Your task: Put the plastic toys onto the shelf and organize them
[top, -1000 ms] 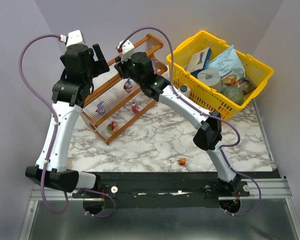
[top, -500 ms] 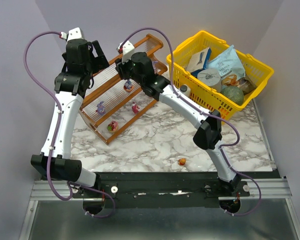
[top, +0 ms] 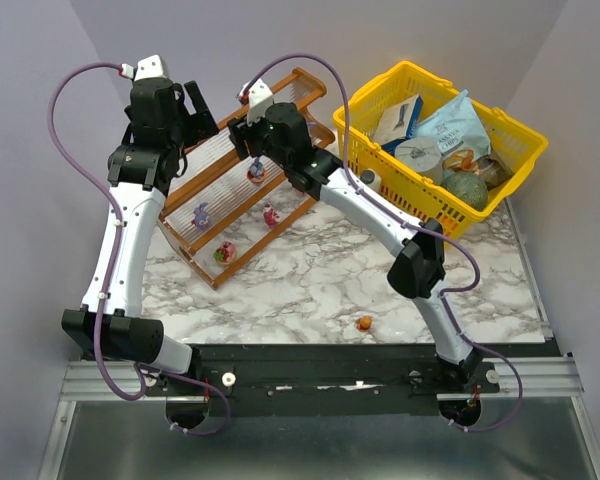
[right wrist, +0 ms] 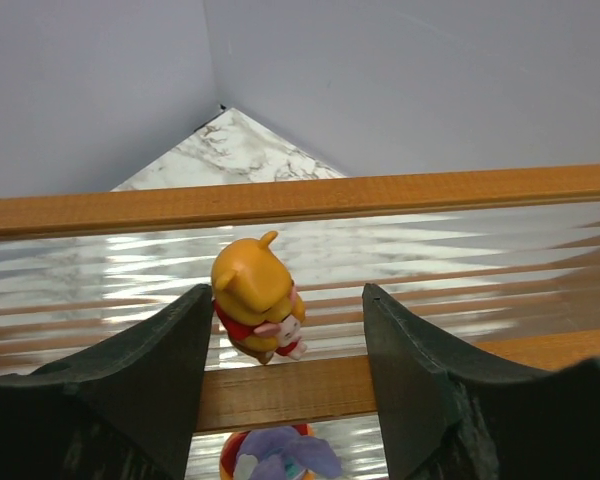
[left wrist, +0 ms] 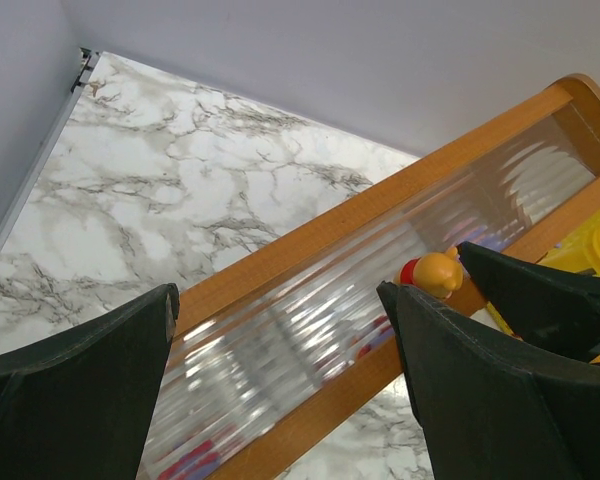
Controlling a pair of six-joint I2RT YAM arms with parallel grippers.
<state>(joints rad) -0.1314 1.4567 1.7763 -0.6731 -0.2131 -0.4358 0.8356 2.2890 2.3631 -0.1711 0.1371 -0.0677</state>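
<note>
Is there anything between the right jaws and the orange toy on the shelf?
Nothing visible. The orange toy sits on a clear tier of the shelf, directly between the open jaws of the right gripper.

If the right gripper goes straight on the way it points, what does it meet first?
Probably the orange toy, between the open jaws of the right gripper; behind it, the shelf's clear tier. Depth is unclear.

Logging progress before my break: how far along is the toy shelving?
Done: on the shelf stand a purple toy, a pink toy, a red-green toy and a fourth toy. In hand: the right gripper is open around a yellow figurine on the top tier; the left gripper hovers open, empty. Left: an orange toy on the table.
</note>
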